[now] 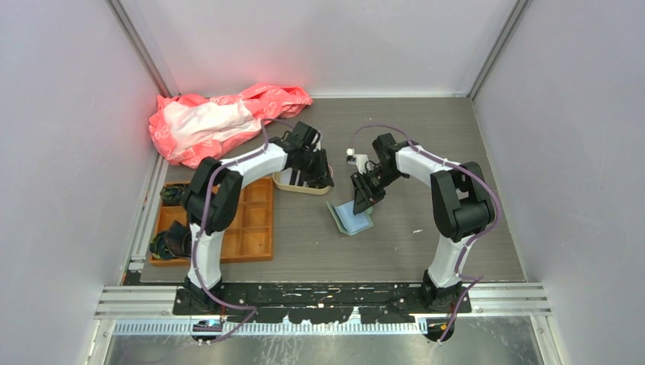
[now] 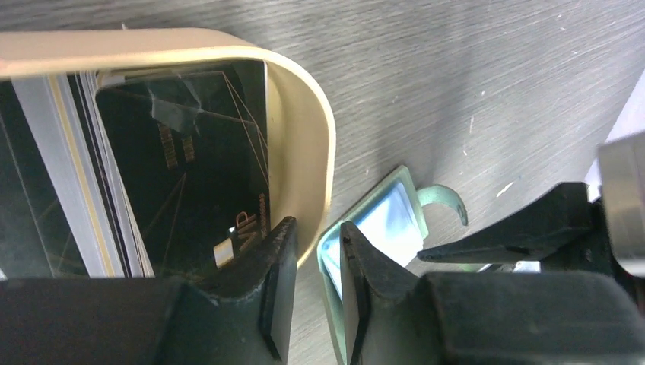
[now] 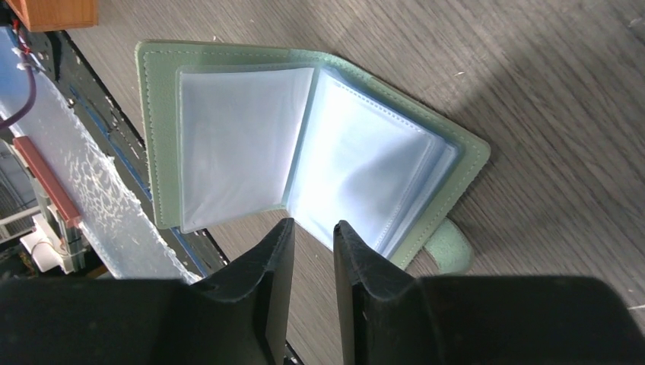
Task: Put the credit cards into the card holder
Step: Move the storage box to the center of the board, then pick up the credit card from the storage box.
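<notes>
The card holder [image 1: 354,220] lies opened flat on the table, sage green with pale clear pockets [image 3: 228,152]; its edge shows in the left wrist view [image 2: 395,213]. The credit cards [image 2: 190,175] stand stacked in a beige tray [image 2: 304,137], a black card with gold lettering in front. My left gripper [image 2: 316,228] hangs over the tray's right end [image 1: 293,185], its jaws a narrow gap apart with table and the card holder's green edge showing between them. My right gripper [image 3: 312,224] hovers just over the card holder's far edge, jaws slightly apart and empty. In the top view the left gripper [image 1: 316,171] and right gripper [image 1: 363,199] are close together.
An orange compartment tray [image 1: 251,220] sits at the left with dark items [image 1: 171,239] in its left cells. A pink and white bag [image 1: 220,122] lies at the back left. A small white camera part is attached to the right gripper. Grey walls close in on both sides.
</notes>
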Robot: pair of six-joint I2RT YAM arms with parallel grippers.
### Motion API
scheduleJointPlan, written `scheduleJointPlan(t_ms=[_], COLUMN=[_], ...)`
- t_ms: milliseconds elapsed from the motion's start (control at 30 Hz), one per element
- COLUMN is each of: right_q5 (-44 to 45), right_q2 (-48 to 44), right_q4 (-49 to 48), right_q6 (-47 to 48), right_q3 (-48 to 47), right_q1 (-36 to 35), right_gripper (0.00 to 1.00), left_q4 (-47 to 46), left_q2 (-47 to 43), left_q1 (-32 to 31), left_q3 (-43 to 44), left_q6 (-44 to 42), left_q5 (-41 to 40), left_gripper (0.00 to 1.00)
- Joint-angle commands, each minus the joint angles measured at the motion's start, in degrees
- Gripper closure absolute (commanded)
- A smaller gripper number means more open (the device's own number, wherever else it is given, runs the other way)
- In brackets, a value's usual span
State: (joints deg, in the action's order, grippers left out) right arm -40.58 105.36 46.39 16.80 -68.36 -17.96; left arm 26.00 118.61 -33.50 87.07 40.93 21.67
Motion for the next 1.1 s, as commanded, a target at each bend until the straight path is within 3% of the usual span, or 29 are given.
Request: scheduleJointPlan(t_ms=[0,133,267,367,467,667,1067], right_q5=[-4.15,-5.94,-6.4,-6.31,-6.19,-6.11,-5.75], right_q2=[-3.38,-3.69,-3.51,-3.48,-3.34,-2.81,-2.79], right_q4=[-0.34,0.14,0.31,0.35,0.32,0.3,0.3], right_q6=[1.14,2.19,2.56,2.63,2.63,2.53,2.64], right_q3=[0.23,0.36,0.24,0.24,0.24,0.0,-0.02], right_q1=[-0.2,-0.3,-0.27,-0.23,-0.24,-0.31,-0.36], right_gripper=[0.69,0.68,0.68,0.68,0.68,0.68,0.68], left_q4=[-5.71,-6.51,-2.38,-0.94,-2.02,-0.34,5.54], left_q2=[-9.58,-16.29,-19.94,-20.76,-21.43,-18.54,-5.03], left_q1=[-1.0,-1.03,-0.45,2.18,5.69,9.97,11.25], left_q3=[-1.68,-3.25,-4.52,-7.09,-10.16,-9.44,1.16], left_q6=[2.35,-0.42,-4.57,-5.62,-5.87,-8.46,-12.31], left_q5=[-2.85,-7.45,-12.81,-12.35,-9.85,-7.14,-6.87], left_gripper=[0.69,0.52,0.44,0.42,0.29,0.27,0.25])
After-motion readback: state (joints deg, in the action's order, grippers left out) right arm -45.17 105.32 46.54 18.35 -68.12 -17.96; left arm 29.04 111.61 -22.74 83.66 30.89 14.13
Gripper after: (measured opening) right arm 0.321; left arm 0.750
